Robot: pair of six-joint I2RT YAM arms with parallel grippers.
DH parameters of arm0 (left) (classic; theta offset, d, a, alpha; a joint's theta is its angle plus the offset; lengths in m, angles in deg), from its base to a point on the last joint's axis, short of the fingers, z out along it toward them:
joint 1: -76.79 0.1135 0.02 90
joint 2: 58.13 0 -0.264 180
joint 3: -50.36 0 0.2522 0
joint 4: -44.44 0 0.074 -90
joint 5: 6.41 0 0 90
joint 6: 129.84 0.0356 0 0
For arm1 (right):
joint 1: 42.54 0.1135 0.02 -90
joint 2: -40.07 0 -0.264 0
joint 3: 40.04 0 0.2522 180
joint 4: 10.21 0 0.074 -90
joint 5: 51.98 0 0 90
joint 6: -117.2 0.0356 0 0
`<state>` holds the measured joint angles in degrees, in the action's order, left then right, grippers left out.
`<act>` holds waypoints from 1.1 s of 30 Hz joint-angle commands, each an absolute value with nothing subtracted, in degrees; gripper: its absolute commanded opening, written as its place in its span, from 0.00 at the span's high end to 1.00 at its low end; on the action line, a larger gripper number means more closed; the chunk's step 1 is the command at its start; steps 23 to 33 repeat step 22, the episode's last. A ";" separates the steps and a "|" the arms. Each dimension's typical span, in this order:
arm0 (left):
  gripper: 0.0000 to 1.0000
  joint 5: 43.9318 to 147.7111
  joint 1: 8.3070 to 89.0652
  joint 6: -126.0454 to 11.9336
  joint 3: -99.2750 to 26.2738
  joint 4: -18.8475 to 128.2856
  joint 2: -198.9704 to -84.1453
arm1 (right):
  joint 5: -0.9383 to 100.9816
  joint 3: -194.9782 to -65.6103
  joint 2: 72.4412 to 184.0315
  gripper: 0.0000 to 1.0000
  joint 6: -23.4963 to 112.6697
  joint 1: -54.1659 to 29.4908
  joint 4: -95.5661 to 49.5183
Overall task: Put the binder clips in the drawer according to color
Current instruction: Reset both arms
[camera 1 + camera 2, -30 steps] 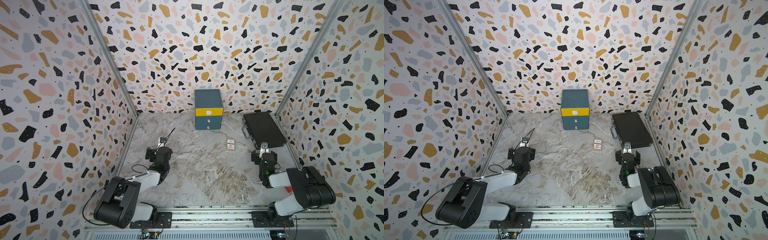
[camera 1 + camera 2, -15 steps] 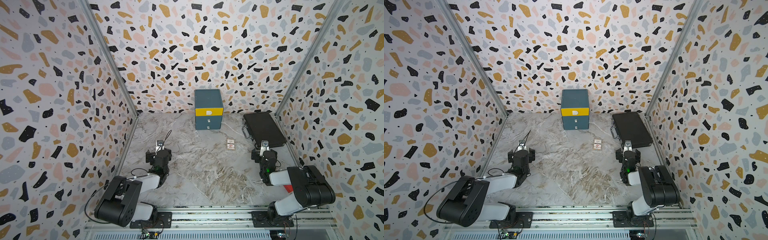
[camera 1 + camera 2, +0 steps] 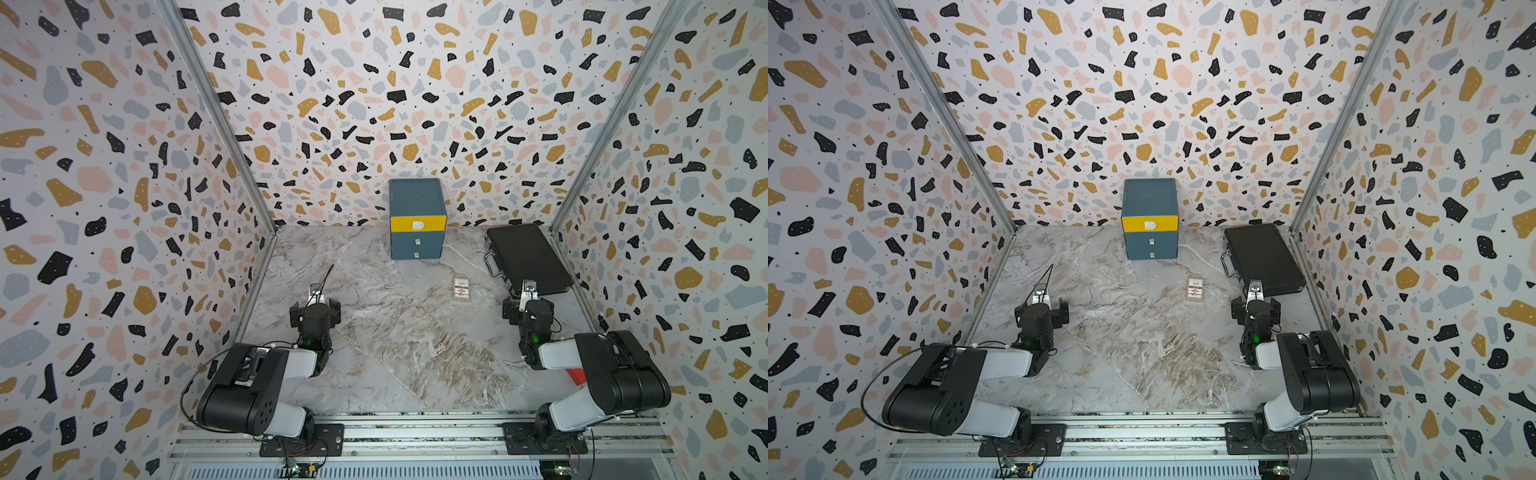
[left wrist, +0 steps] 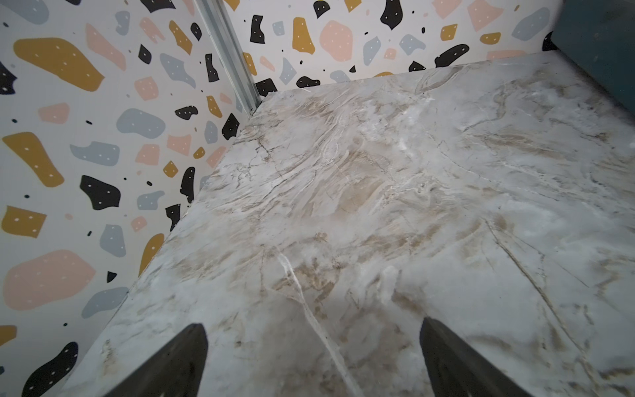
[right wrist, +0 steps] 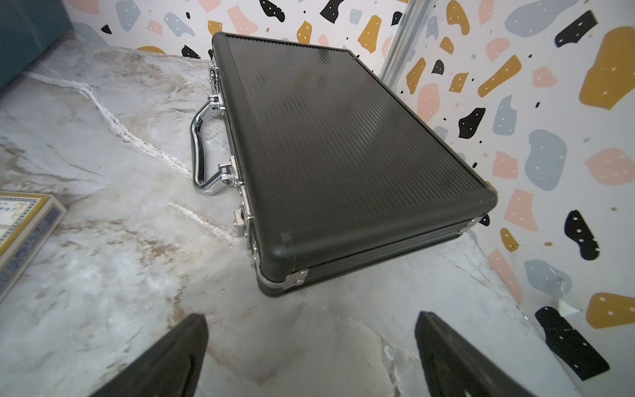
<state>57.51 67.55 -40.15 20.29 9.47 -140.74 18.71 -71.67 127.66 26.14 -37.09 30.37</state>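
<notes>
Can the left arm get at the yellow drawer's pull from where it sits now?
Probably yes. The left gripper is open, and only bare table lies between it and the yellow drawer, whose pull faces the arms. The card packet lies off to the right, out of the way.

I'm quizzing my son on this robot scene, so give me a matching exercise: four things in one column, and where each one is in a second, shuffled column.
Things:
1. drawer chest
2. black briefcase
3. card packet
4. left pincer

Places:
A. lying flat, far right corner
B. open over bare table, left side
C. standing at the back, centred
D. lying flat between two other items, slightly nearer the robot

Pairs: 1-C, 2-A, 3-D, 4-B
</notes>
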 commanded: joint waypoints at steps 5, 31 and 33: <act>0.00 59.33 68.00 -41.44 19.33 8.16 -139.87 | 19.48 -73.01 127.01 0.00 27.29 -37.78 29.14; 0.00 59.44 67.92 -41.09 19.37 7.93 -139.82 | 19.48 -72.95 127.00 0.00 27.20 -37.75 29.15; 0.00 59.44 67.92 -41.09 19.37 7.93 -139.82 | 19.48 -72.95 127.00 0.00 27.20 -37.75 29.15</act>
